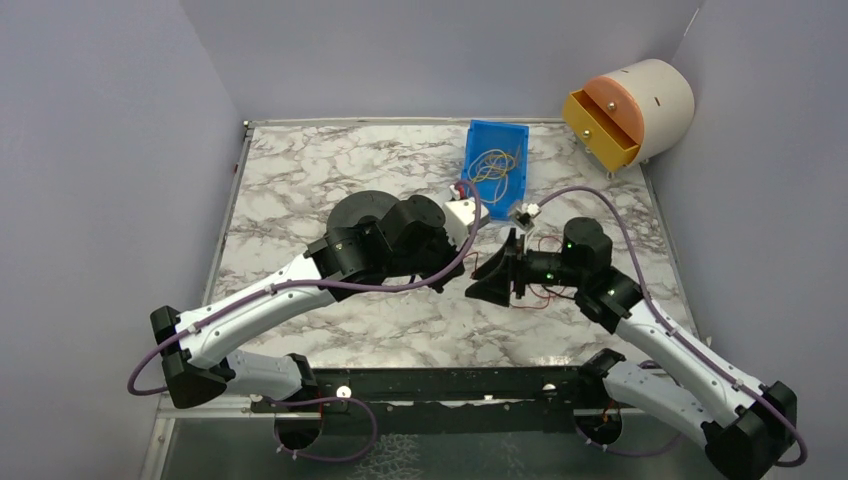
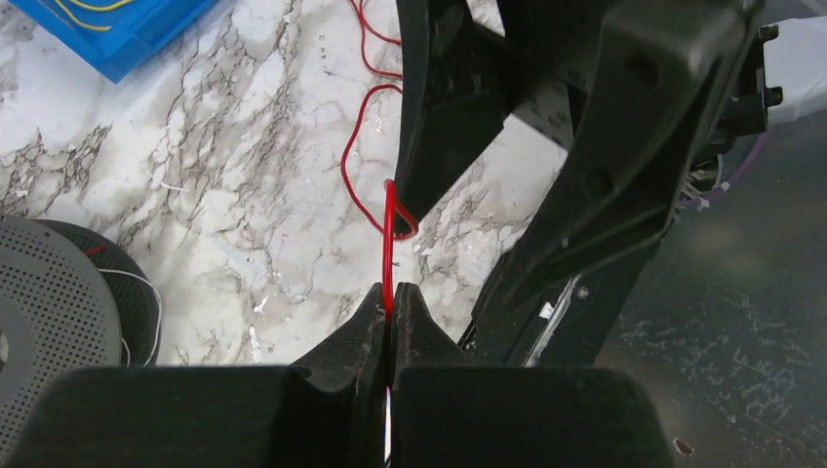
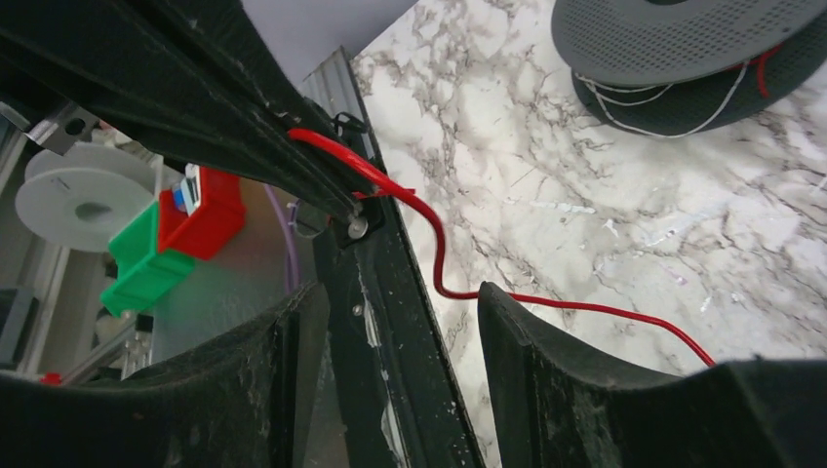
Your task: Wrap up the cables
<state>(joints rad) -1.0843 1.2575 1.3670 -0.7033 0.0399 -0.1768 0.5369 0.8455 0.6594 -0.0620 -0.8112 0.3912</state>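
One thin red cable (image 2: 347, 166) lies in loose curves on the marble table (image 2: 195, 175). In the left wrist view my left gripper (image 2: 391, 297) is shut on this cable, which runs slack and bent from its tips past a fingertip (image 2: 414, 195) of the right gripper. My right gripper (image 3: 400, 292) stands open with its tips close to the left one's. The cable (image 3: 585, 307) trails away past its right finger over the marble. In the top view both grippers meet at mid-table, right gripper (image 1: 473, 282), and red cable (image 1: 548, 297) lies beside the right arm.
A dark grey spool (image 1: 365, 210) with wire on it lies left of the grippers. A blue bin (image 1: 495, 160) of yellow wires stands at the back. A white drum with a yellow drawer (image 1: 630, 110) is at the back right. The table's black front rail (image 3: 390, 341) runs nearby.
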